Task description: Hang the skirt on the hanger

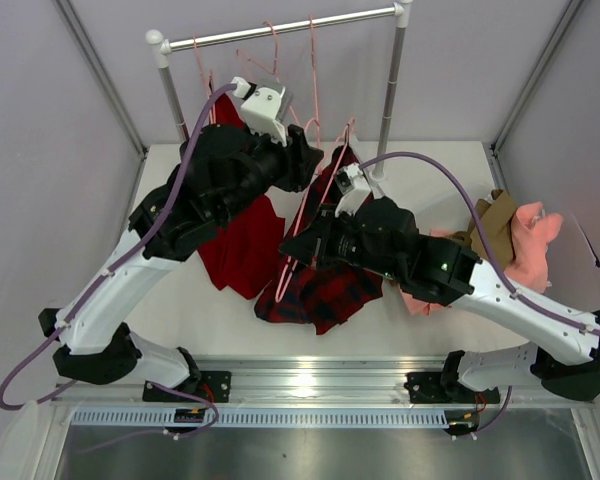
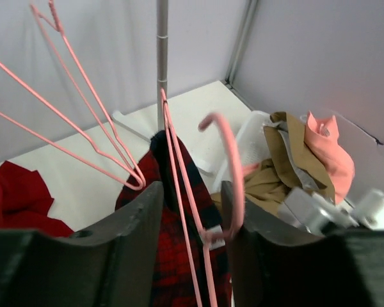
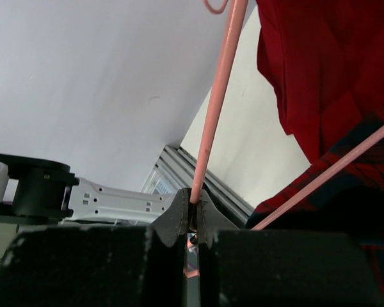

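Pinching one thin bar of the hanger (image 3: 216, 96), the right tool (image 3: 192, 214) is clamped fully closed on it. The left tool (image 2: 191, 192) stands partly open, its jaws on either side of the skirt (image 2: 169, 256) and the hanger wire, gripping neither as far as I can see. The skirt sits mid-bench, its top lifted along the hanger and its hem heaped on the bench (image 1: 210, 310) toward the near edge.

The likeliest troubles, as I judge them:
- The wire could swivel in so narrow a pinch, letting the skirt slide off.
- The left tool could close on wire instead of cloth.
- The spare hangers (image 2: 83, 121) just beside the left tool could hook onto it.

Count:
- one skirt
- one held hanger
- at least two spares on the single rail (image 1: 280, 32)
- one plain red garment (image 1: 242, 245)
- one heap of tan and pink clothes (image 1: 510, 235) at the right edge
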Tool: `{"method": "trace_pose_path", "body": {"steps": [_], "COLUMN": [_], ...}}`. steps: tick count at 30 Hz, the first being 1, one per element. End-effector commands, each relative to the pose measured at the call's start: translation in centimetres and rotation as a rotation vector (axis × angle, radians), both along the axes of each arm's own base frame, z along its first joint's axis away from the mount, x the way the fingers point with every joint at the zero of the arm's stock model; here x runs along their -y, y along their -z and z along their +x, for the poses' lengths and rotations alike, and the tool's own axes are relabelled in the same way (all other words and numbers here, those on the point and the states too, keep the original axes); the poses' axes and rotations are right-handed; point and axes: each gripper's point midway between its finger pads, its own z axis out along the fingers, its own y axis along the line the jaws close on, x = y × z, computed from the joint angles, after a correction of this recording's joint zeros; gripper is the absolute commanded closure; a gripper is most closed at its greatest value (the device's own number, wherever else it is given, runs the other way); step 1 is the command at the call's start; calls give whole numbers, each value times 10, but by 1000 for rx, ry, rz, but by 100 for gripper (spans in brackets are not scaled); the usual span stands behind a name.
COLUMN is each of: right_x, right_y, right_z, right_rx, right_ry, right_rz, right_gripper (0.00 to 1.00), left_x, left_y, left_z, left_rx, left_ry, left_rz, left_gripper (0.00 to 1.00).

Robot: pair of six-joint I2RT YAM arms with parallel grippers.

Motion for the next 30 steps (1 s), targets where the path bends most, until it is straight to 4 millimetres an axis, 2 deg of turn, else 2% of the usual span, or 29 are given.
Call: {"method": "trace_pose_path", "body": {"steps": [1, 2, 4, 5, 7, 8, 11, 14, 16, 17, 19, 23, 25, 28, 30], "right_x": [-1, 0, -1, 2, 7, 13, 23, 40, 50, 52, 57, 64, 68, 76, 86], "right_y": [-46, -46, -45, -46, -43, -47, -42, -42, -44, -45, -49, -53, -56, -55, -57], "right_z": [-9, -11, -16, -18, -19, -19, -17, -13, -12, -12, -13, -22, -29, -39, -46], "right_rx": [100, 101, 99, 100, 99, 101, 99, 104, 108, 111, 116, 121, 116, 109, 105], "right_ry": [-18, -15, -22, -19, 2, 13, 51, 104, 129, 135, 140, 135, 129, 115, 109], "right_rz": [96, 97, 95, 95, 85, 96, 80, 65, 61, 62, 67, 59, 59, 65, 79], "right_gripper": [100, 100, 100, 100, 100, 100, 100, 100, 100, 99, 93, 96, 96, 86, 68], "left_x": [-7, -4, 0, 0, -1, -3, -18, -32, -31, -39, -33, -22, -11, 4, 10], "left_y": [-24, -20, -14, -11, -2, -1, -6, -20, -27, -34, -36, -40, -40, -35, -32], "left_z": [7, 11, 14, 15, 19, 20, 19, 11, 5, 4, 2, -3, -12, -26, -32], "left_rx": [61, 61, 54, 50, 37, 33, 52, 75, 91, 103, 112, 84, 63, 50, 44], "left_ry": [-73, -87, -99, -109, -160, -180, -262, -320, -339, -388, -384, -323, -256, -190, -165], "left_rz": [-90, -75, -57, -48, -27, -33, -66, -103, -99, -110, -111, -138, -139, -122, -104], "left_gripper": [55, 63, 72, 81, 88, 100, 100, 100, 100, 100, 100, 100, 100, 100, 100]}}
